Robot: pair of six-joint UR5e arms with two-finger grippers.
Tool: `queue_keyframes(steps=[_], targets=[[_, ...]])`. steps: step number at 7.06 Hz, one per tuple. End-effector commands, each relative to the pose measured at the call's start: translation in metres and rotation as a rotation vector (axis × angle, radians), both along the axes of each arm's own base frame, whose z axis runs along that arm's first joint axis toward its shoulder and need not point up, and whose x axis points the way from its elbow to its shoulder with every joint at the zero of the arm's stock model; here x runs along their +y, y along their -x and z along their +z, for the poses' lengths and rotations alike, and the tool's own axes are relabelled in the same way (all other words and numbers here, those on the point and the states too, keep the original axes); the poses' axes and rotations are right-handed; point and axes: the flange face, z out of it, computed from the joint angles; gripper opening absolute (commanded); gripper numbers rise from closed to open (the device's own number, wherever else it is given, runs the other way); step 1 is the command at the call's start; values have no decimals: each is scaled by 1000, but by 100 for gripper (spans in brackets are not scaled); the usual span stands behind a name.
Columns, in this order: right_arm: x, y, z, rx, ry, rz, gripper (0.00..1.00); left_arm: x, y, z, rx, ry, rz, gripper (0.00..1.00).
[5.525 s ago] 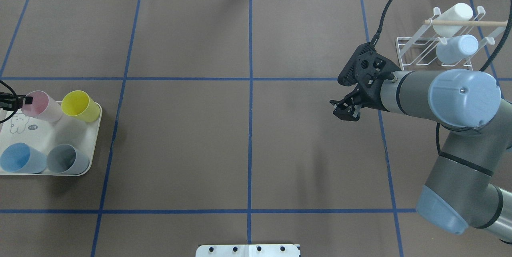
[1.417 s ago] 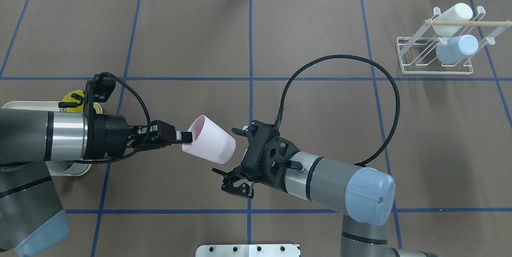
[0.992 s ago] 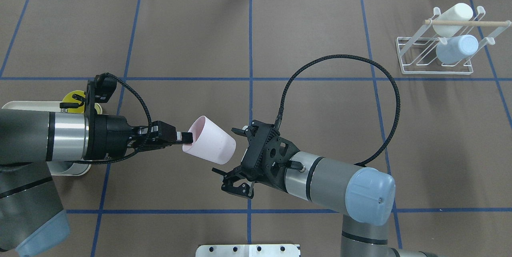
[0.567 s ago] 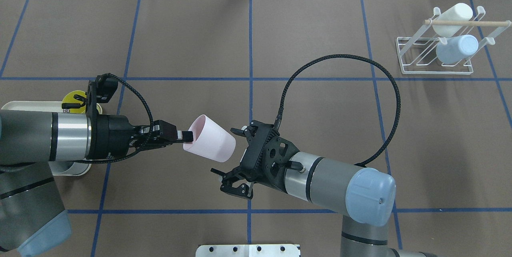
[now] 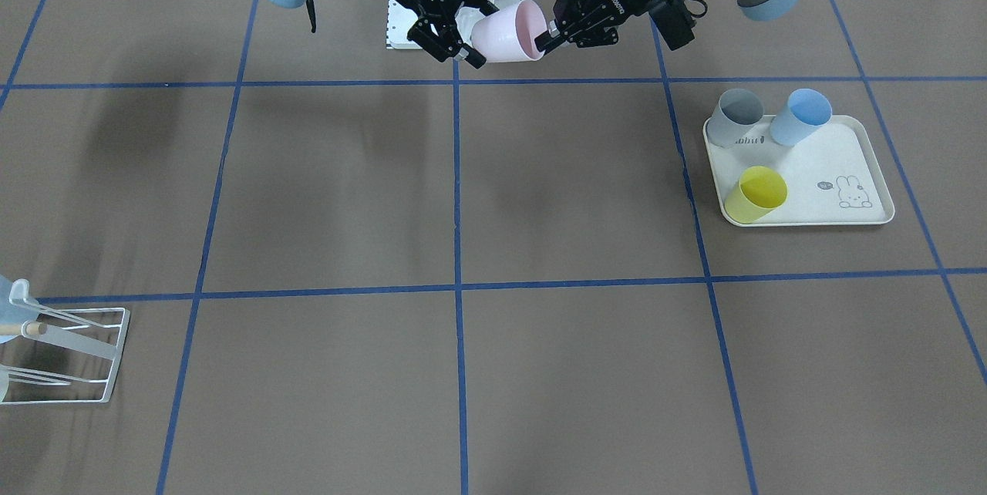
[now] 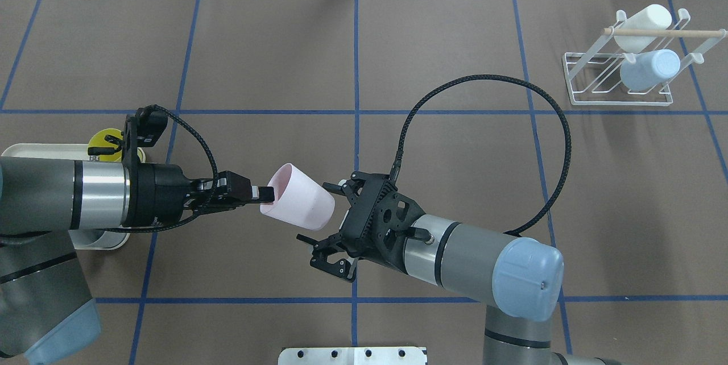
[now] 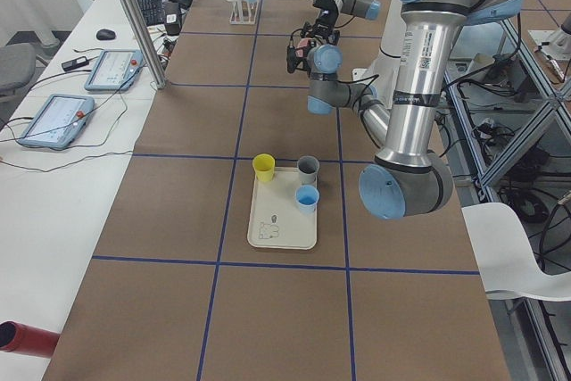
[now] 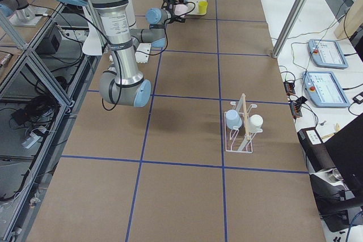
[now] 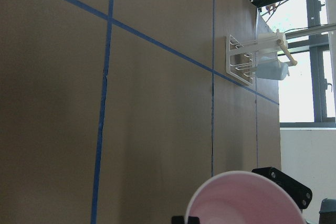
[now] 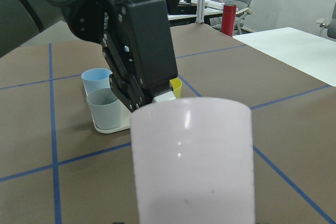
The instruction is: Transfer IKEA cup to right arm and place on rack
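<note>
Aloft, left end effector (image 6: 266, 194) pinches cup (image 6: 298, 206) rim; right end effector (image 6: 313, 211) spread.

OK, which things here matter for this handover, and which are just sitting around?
In play: pink cup, held at its rim by the left gripper; right gripper, open around its base; rack.

Idle: tray with yellow cup, grey cup, blue cup; white cup and pale blue cup on the rack.

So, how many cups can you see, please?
6: pink cup held by left gripper; yellow cup, grey cup, blue cup on tray; white cup, pale-blue cup on rack.
</note>
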Motion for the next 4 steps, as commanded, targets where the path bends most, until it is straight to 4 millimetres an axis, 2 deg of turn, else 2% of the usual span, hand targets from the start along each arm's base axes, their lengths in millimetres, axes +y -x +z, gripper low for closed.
queue_keyframes(steps=[1,3,4], targets=[[0,0,-4,-8,-2,0,87,0,0,-1,2,-1,-1,0],[-1,-1,-7,-12,-3,2,87,0,0,-1,2,-1,0,0],[-1,-1,-7,-13,-2,1,72,0,0,-1,2,-3,0,0]])
